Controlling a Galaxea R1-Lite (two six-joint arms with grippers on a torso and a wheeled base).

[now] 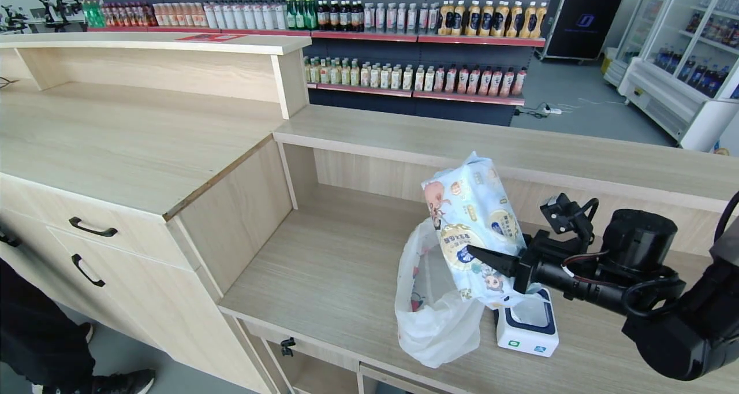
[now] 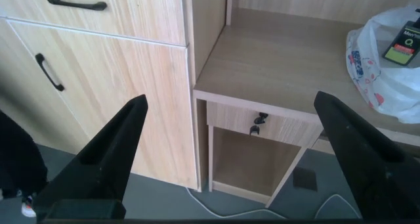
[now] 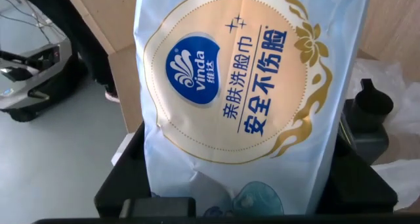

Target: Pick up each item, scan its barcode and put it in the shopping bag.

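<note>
Shop checkout: light wood surface (image 1: pixel 323 278) with a raised ledge behind it, shelves (image 1: pixel 404 18) of bottles across the aisle. On the surface sit the shopping bag (image 1: pixel 430 319), white and slumped with its mouth gaping upward, and the scanner (image 1: pixel 528 324) just beside it on the right, a white box with its window facing up.

Right claw (image 1: pixel 495 262): clamped on the pack of wipes (image 1: pixel 473 215), fingers on either side of its lower half. The pack is off the surface and tilted, upper end leaning away from the arm, lower end hanging over the scanner's window and close to the bag's rim. In the right wrist view the printed face is turned toward the camera. No barcode shows there, so you cannot tell which face carries it.

Judgement: you hold the pack low over the window so the scanner can read its underside. The bag stands open alongside, so the drop afterwards should need only a short sideways carry. Whether the scan has registered cannot be read from this.

Left claw (image 2: pixel 230 161): fingers wide apart, nothing between them. It hangs off the front edge of the surface, facing the cabinet (image 2: pixel 118 66) drawers, well apart from the bag. Likely parked clear of your working arm.
</note>
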